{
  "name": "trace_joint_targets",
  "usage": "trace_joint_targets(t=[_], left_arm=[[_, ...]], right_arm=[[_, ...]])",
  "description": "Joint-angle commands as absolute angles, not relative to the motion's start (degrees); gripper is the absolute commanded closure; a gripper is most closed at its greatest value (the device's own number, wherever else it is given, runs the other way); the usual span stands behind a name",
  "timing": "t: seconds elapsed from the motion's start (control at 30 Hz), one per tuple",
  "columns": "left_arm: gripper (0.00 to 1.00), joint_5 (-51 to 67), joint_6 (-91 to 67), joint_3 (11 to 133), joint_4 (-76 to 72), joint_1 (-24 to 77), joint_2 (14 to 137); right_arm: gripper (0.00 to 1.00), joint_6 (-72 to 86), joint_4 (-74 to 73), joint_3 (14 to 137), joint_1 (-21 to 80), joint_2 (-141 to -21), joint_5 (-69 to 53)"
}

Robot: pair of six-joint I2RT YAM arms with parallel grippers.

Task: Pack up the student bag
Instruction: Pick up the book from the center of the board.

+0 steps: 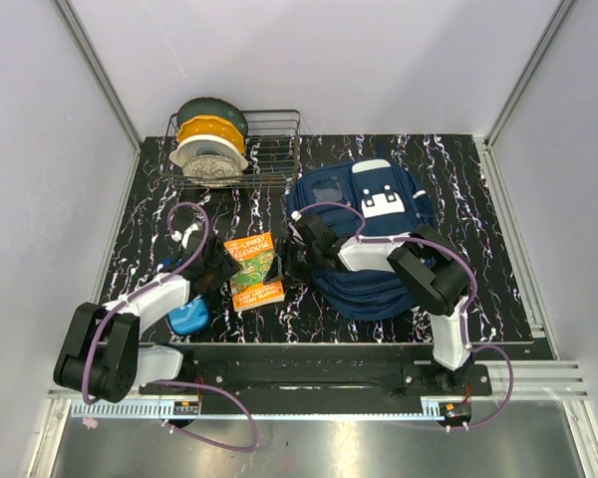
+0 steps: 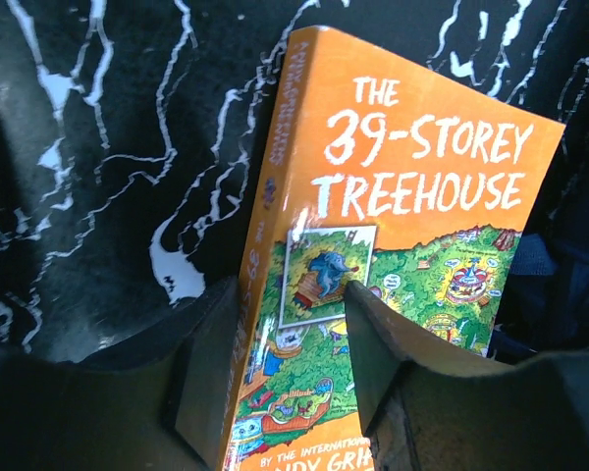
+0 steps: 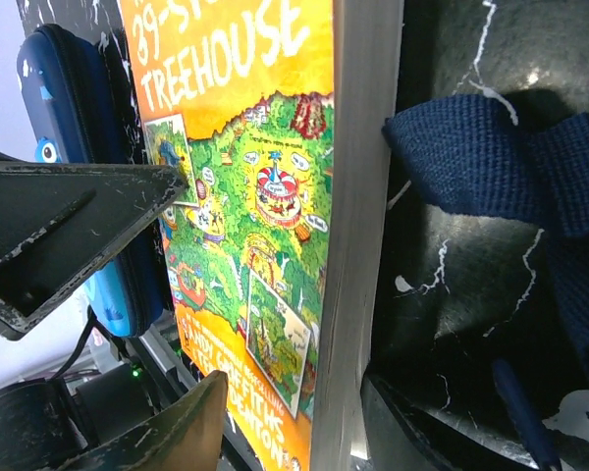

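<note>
two jobs here: the student bag (image 1: 334, 189), lying flat just right of the paperback (image 2: 412, 245), looks soft and floppy, so take it by a webbing strap (image 3: 471, 157). your left gripper (image 2: 293, 299) straddles the paperback's spine and your right gripper (image 3: 201, 280) its page edge (clamped or not, you cannot tell).

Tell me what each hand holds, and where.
Nothing surely: the left hand straddles the book's spine edge, the right hand its page edge; neither clamp can be confirmed.

Glossy paper book (image 2: 412, 196), woven cloth student bag (image 1: 371, 291), shiny marbled table (image 1: 448, 169).
</note>
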State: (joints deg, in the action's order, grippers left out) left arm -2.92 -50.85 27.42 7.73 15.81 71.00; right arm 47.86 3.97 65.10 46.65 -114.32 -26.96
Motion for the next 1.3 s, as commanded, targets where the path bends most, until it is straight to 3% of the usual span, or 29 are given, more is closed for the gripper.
trace_joint_targets(t=[0.0,0.13,0.17,0.2,0.3,0.33,0.43,0.47,0.6,0.77,0.9,1.27], left_arm=[[0.52,11.95,-53.35,26.55,-2.63,17.31,72.16],[0.54,12.48,-53.61,26.37,-3.34,17.23,71.98],[0.54,12.31,-53.53,26.45,-3.08,17.23,71.9],[0.54,12.39,-53.44,26.46,-3.16,17.31,71.72],[0.54,12.39,-52.56,27.07,-2.9,17.31,70.58],[0.53,11.78,-52.12,27.51,-1.33,17.31,69.45],[0.31,8.1,-49.4,30.05,3.84,17.31,66.03],[0.19,6.35,-47.83,31.19,4.74,17.31,64.79],[0.01,1.33,-44.66,34.18,9.05,17.23,57.23],[0.01,-5.17,-37.82,41.63,17.04,16.96,53.08],[0.01,-3.44,-33.4,46.4,18.98,16.7,54.05],[0.01,24.38,-26.99,53.61,7.66,16.35,55.63]], right_arm=[[0.4,50.01,9.14,65.92,47.9,-117.33,-27.34],[0.57,50.1,9.14,66.18,47.9,-116.99,-26.9],[0.67,50.01,9.31,66.01,47.9,-116.72,-26.72],[0.85,50.01,9.4,65.92,47.9,-116.46,-26.54],[1.0,49.13,9.14,65.66,47.9,-114.88,-25.66],[1.0,48.87,9.14,65.31,47.99,-113.74,-25.4],[1.0,47.81,10.01,63.91,47.9,-110.24,-25.22],[1.0,47.73,10.37,63.2,47.9,-109.17,-24.62],[1.0,47.72,13.18,59.33,47.9,-102.76,-24.26],[1.0,46.85,12.22,56.25,47.81,-92.91,-24.87],[1.0,46.06,12.22,54.58,47.81,-86.23,-26.1],[1.0,41.49,4.57,49.49,47.29,-68.39,-20.82]])
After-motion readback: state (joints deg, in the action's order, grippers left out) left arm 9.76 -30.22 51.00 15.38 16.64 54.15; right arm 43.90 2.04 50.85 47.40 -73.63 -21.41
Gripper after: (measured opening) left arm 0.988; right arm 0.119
